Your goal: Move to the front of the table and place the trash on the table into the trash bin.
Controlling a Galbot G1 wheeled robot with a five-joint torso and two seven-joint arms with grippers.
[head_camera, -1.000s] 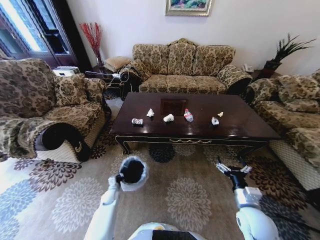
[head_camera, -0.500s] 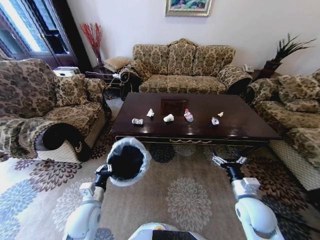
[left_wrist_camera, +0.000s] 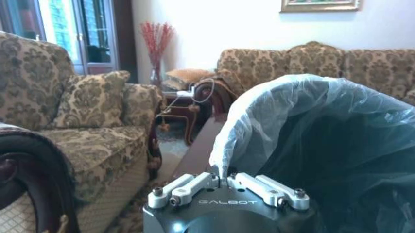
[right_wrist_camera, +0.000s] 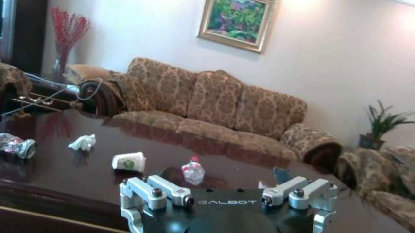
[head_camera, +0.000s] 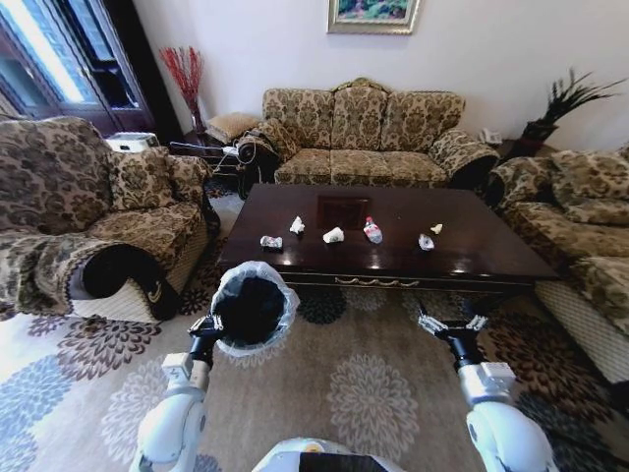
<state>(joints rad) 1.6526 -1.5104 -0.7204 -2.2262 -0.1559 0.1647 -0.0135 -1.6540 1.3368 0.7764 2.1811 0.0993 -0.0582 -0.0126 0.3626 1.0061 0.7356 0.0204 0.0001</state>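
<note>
The dark glossy table (head_camera: pixel 472 258) stands ahead, in front of the sofa. The trash lies in a row on it: a crushed can (head_camera: pixel 270 242), crumpled white paper (head_camera: pixel 297 225), a white cup (head_camera: pixel 333 235), a small bottle (head_camera: pixel 371 230), a clear wrapper (head_camera: pixel 425 241) and a yellowish scrap (head_camera: pixel 435 228). My left gripper (head_camera: pixel 204 330) is shut on the bagged rim of the trash bin (head_camera: pixel 252 307) and holds it up over the carpet, short of the table. The wrist view shows the left gripper (left_wrist_camera: pixel 224 180) clamped on the bag of the trash bin (left_wrist_camera: pixel 324 141). My right gripper (head_camera: pixel 450 325) hangs open and empty before the table's front edge.
An armchair (head_camera: pixel 108 216) flanks the table on the left and another (head_camera: pixel 580 226) on the right. The sofa (head_camera: pixel 364 138) stands behind it. Patterned carpet (head_camera: pixel 364 393) lies open between me and the table. The right wrist view shows the cup (right_wrist_camera: pixel 128 161) and bottle (right_wrist_camera: pixel 193 171).
My left arm has swung out to the left and lifted the bin higher and closer to the camera. The view has shifted slightly. The right gripper has barely moved.
</note>
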